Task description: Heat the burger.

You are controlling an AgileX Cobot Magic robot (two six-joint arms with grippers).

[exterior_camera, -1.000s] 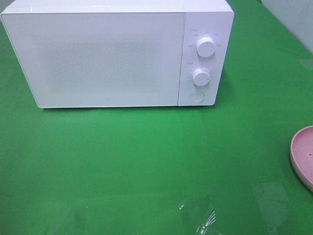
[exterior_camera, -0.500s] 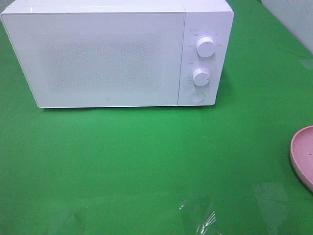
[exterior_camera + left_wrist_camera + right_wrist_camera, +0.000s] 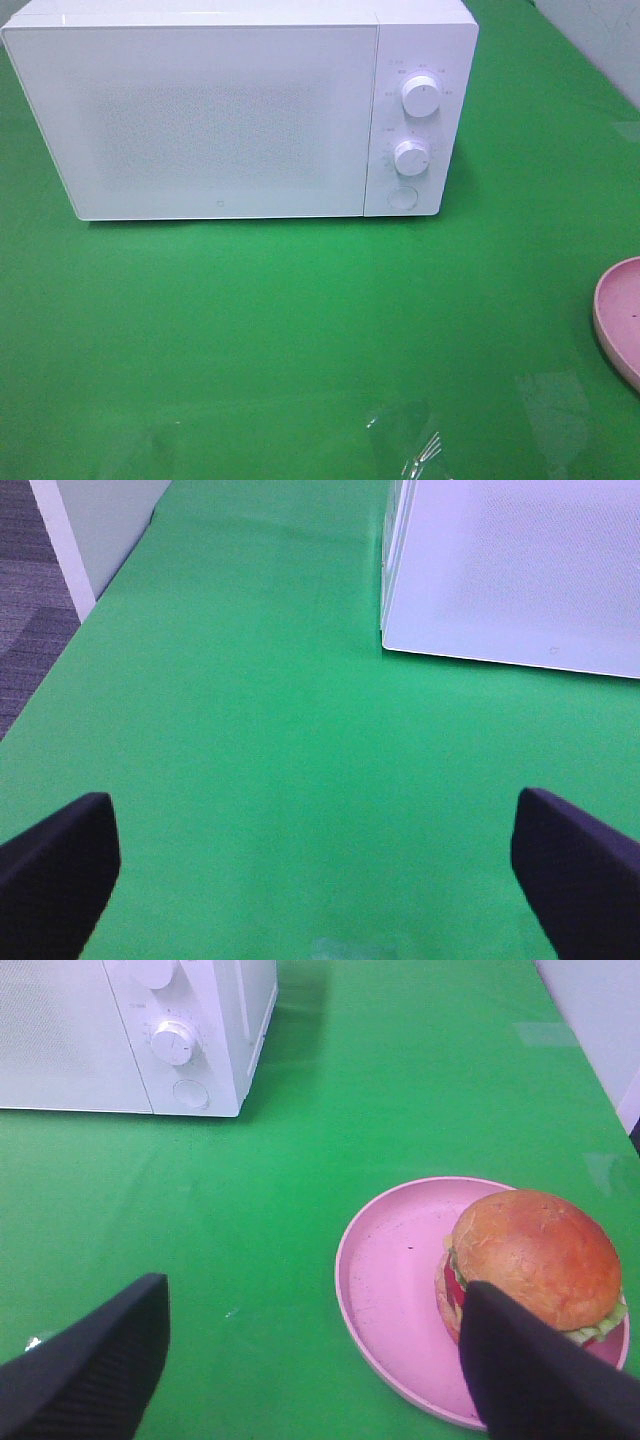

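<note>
Right hand [image 3: 310,1360] spread wide, empty, hovering above the green tabletop [image 3: 400,1080] near a burger [image 3: 535,1260] sitting on a pink plate [image 3: 385,1280]. Left hand [image 3: 320,865] even wider, holding nothing. Farther back, white microwave [image 3: 220,110], door closed.

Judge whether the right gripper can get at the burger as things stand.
Probably yes: the right gripper is open and the burger sits uncovered on the pink plate just ahead of it, with nothing between them.
</note>
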